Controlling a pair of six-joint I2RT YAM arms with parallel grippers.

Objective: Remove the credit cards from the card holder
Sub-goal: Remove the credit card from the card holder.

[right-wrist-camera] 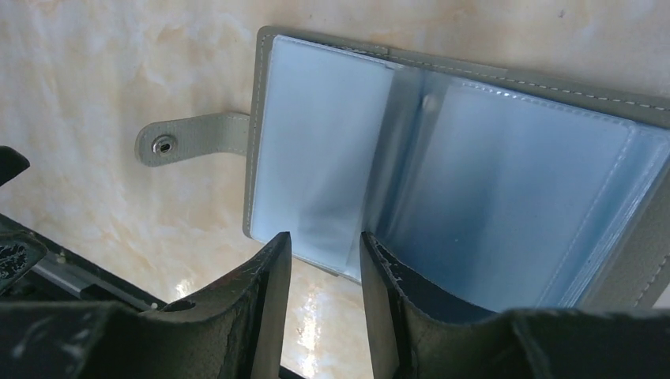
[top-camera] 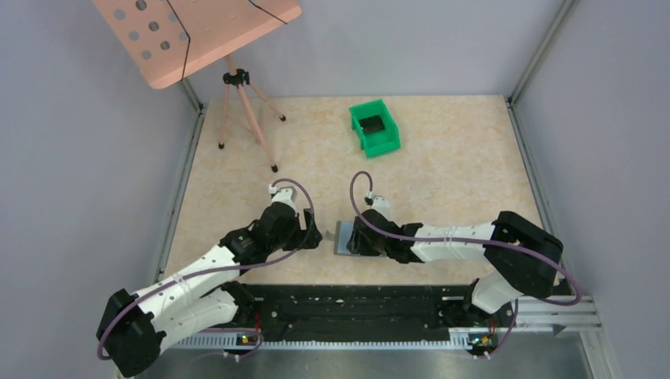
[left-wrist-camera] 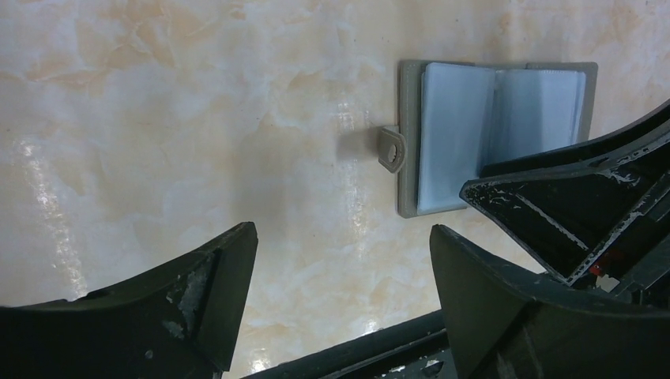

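Note:
The card holder (top-camera: 342,237) lies open and flat on the table near the front edge, between my two grippers. It is grey with light blue clear sleeves (right-wrist-camera: 474,181), and its snap strap (right-wrist-camera: 190,140) sticks out to the left. It also shows in the left wrist view (left-wrist-camera: 466,134). I cannot make out any card in the sleeves. My right gripper (right-wrist-camera: 325,237) hovers over the holder's near edge with its jaws a narrow gap apart, astride the edge of the left sleeve; in the top view the right gripper (top-camera: 359,239) covers most of the holder. My left gripper (left-wrist-camera: 344,229) is wide open and empty, just left of the holder.
A green plastic bin (top-camera: 387,146) with a dark flat thing inside stands at the back middle. A tripod stand (top-camera: 245,106) with a pink perforated board (top-camera: 190,31) stands at the back left. Metal rails run along the table's sides, and a black base rail (top-camera: 355,304) along the front.

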